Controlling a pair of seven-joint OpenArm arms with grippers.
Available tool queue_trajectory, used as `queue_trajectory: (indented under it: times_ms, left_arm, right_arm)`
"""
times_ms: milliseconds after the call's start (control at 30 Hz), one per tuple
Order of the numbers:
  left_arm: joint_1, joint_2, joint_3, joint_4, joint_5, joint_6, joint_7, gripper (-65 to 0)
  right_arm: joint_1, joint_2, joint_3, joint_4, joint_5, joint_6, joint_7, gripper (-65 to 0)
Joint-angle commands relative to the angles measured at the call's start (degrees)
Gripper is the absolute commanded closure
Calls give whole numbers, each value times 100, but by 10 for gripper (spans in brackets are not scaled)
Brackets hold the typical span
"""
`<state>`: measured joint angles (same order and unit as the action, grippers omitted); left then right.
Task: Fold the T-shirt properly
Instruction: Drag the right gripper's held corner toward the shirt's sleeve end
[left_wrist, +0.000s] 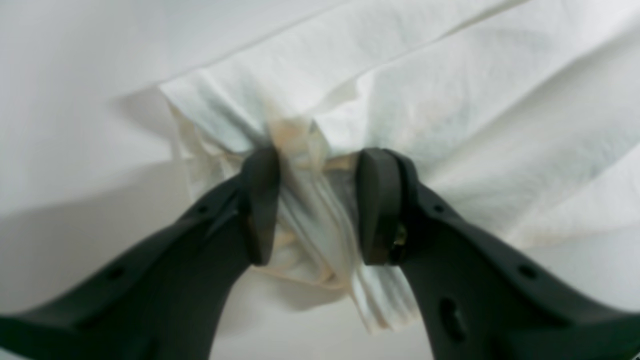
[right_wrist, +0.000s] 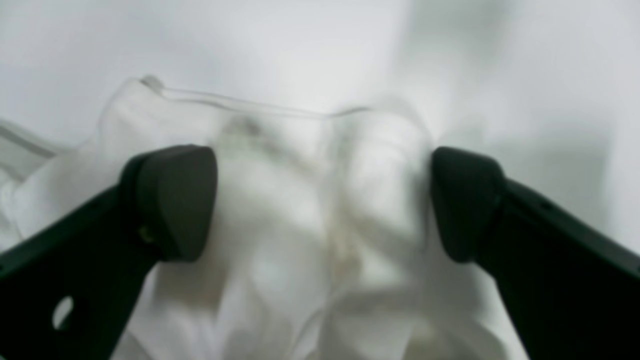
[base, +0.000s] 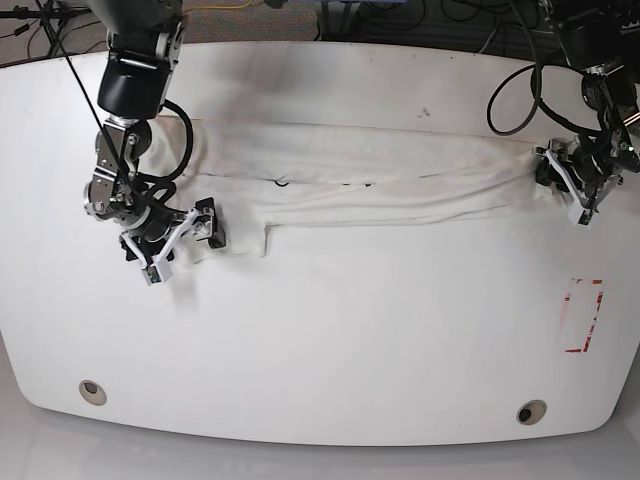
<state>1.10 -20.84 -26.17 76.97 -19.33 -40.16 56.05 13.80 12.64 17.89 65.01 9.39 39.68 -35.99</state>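
T-shirt (base: 370, 185) lies on the white bench (base: 330, 340) as a long, narrow band running across the far half, stretched between the two arms. Cloth is wrinkled along its length; a few small dark marks show near the middle of the band. A short flap hangs off the near edge of the T-shirt, toward the end by the right arm.

Left end effector (left_wrist: 315, 205): pinching a bunched wad of the T-shirt's end between its two dark pads (left_wrist: 377, 205). Folds are gathered tight in the gap, with faint yellowish tint showing through the fabric there. In the base view this end effector (base: 572, 185) sits at the T-shirt's end on that view's right, and the cloth fans out from the grip.

Right end effector (right_wrist: 325, 200): spread wide, with pads (right_wrist: 175, 200) standing on either side of a loose mound of T-shirt cloth. This view is blurred; I cannot tell whether the pads touch the fabric. In the base view it (base: 180, 235) sits at the T-shirt's other end, at the near corner.

Beyond the T-shirt: a red rectangular outline (base: 583, 316) marked on the bench, nearer the camera than the left end effector, well apart from the cloth. Two round holes (base: 92, 391) sit near the bench's front edge.
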Motion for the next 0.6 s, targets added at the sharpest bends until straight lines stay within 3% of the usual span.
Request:
queue_trajectory:
  times_ms: [0,100,133,167,300,367,567]
  left_arm:
    - [8,-65,2,0,179,16,210,-246]
    - [8,-65,2,0,179,16,210,-246]
    - [8,-65,2,0,179,16,210,-246]
    - [8,-65,2,0,179,16,210,-246]
    - [8,-65,2,0,188,16,210,-246]
    - [8,-65,2,0,197,16,210,-246]
    - [8,-65,2,0,206,16,210,-246]
  right_arm:
    - [66,-3,9,52,-11,32,-98,-550]
    - [66,-20,9,52,-11,32,-98,-425]
    - [66,-38,9,52,-11,32,-98,-335]
    - [66,-38,9,52,-11,32,-98,-296]
    - [57,-38,0,52,24,32,-98,-46]
    - [57,-38,0,61,33,32,-98,0]
    - [-13,-126,35,650,68,32,-397,-13]
